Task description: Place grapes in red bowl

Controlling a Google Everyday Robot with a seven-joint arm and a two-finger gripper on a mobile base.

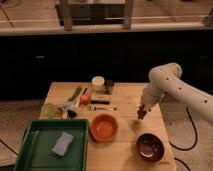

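Observation:
The red bowl [104,127] sits near the middle of the wooden table [127,97], bright orange-red and plain inside. My gripper [142,114] hangs from the white arm to the right of the bowl, well above the table top. It is shut on the grapes [141,116], a small dark reddish bunch at its tips. The grapes are well apart from the red bowl, about a bowl's width to its right.
A darker maroon bowl [150,146] stands front right, below the gripper. A green tray [30,150] with a grey-blue sponge [62,143] fills the front left. An orange fruit [85,99], a white jar [98,82] and small items lie at the back.

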